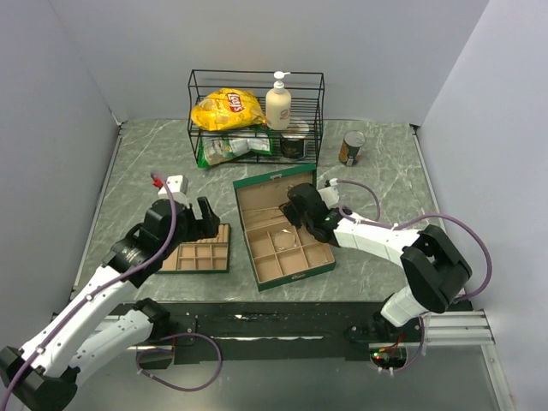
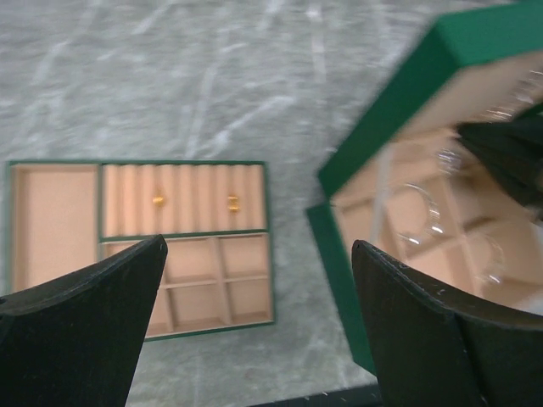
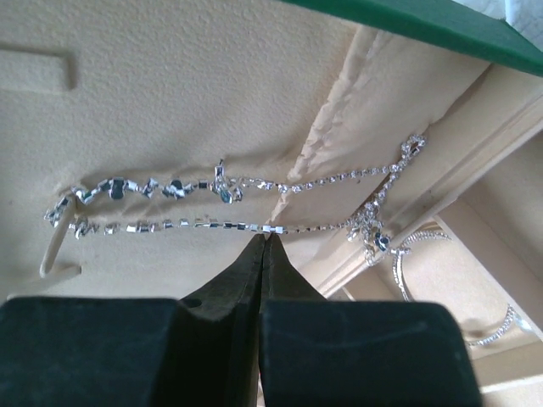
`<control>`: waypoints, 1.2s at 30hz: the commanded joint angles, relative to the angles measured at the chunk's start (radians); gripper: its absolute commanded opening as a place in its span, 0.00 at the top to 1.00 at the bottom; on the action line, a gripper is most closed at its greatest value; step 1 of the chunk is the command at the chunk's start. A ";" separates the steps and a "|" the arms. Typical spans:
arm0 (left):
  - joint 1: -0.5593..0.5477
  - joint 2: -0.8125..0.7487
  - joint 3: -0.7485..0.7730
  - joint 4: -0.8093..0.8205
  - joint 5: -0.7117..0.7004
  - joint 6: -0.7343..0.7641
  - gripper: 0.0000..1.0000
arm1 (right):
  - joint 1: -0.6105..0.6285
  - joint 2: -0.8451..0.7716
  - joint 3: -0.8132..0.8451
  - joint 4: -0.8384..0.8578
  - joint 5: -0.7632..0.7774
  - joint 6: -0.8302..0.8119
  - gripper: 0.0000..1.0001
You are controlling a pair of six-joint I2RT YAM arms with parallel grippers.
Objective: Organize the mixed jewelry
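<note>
A silvery beaded chain [image 3: 161, 225] lies doubled on the tan lining inside the lid of the green box [image 1: 265, 179]. My right gripper [image 3: 265, 238] is shut, its tips meeting just under the chain's lower strand; whether they pinch it is unclear. Thin silver bangles [image 3: 405, 254] rest in the box compartments beyond a divider. My left gripper [image 2: 259, 246] hangs open over the table between the flat compartment tray [image 2: 51, 220] and the box [image 2: 382, 119]. Two small gold rings [image 2: 158, 200] sit in the tray's ring rolls. Bangles [image 2: 420, 208] show blurred in the box.
A black wire rack [image 1: 255, 116] at the back holds a yellow chips bag [image 1: 227, 110], a soap bottle [image 1: 278, 103] and packets. A tin can [image 1: 351, 147] stands right of it. Grey walls close in both sides.
</note>
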 commanded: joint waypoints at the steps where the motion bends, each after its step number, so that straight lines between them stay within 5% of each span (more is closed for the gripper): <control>1: 0.006 -0.075 -0.028 0.140 0.212 0.060 0.04 | -0.010 -0.060 -0.026 0.040 -0.011 -0.031 1.00; 7: 0.000 -0.077 -0.042 0.227 0.427 0.098 0.04 | -0.007 -0.083 -0.066 0.074 -0.048 -0.042 1.00; 14: -0.052 0.033 0.019 0.318 0.501 0.155 0.04 | -0.015 -0.103 -0.086 0.089 -0.070 -0.072 1.00; 25: -0.205 0.240 0.101 0.479 0.519 0.328 0.04 | -0.023 -0.089 -0.088 0.118 -0.136 -0.114 1.00; 36: -0.221 0.377 0.093 0.611 0.473 0.437 0.04 | -0.027 -0.115 -0.092 0.098 -0.140 -0.140 1.00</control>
